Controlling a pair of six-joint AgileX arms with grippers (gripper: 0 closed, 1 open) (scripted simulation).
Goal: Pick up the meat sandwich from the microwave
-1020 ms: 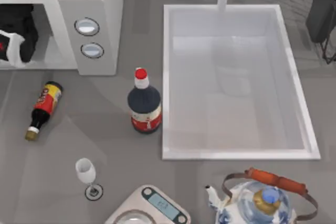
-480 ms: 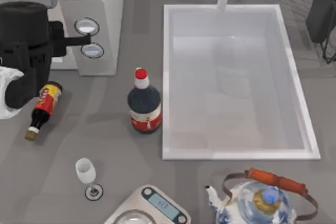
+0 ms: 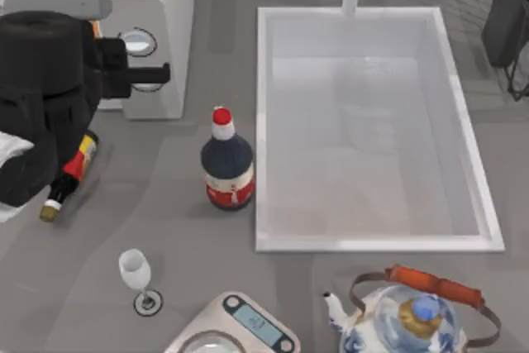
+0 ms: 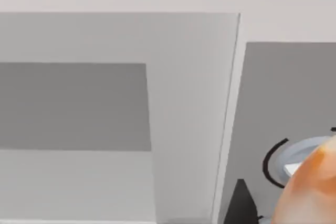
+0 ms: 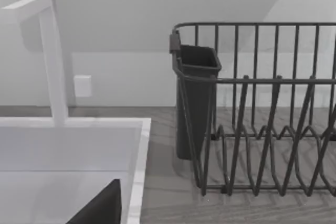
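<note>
Apparently the meat sandwich (image 4: 311, 191) is already out of the microwave (image 3: 169, 35), showing orange-brown against the left claw's camera with the dial panel behind it, so the left claw (image 3: 153, 74) seems pinched on it in front of the dials. The risk, as I judge it, is a loose pinch on a soft rounded item letting it slip onto the bench (image 3: 165, 229), or the arm clipping the fallen bottle (image 3: 70, 175) beneath it. The right claw sits parked near the dish rack (image 5: 262, 108); whether it is spread, I cannot tell.

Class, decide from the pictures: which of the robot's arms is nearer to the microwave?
Left. The left arm hangs over the front of the microwave, at the table's left; the right arm sits at the far right, beyond the sink.
</note>
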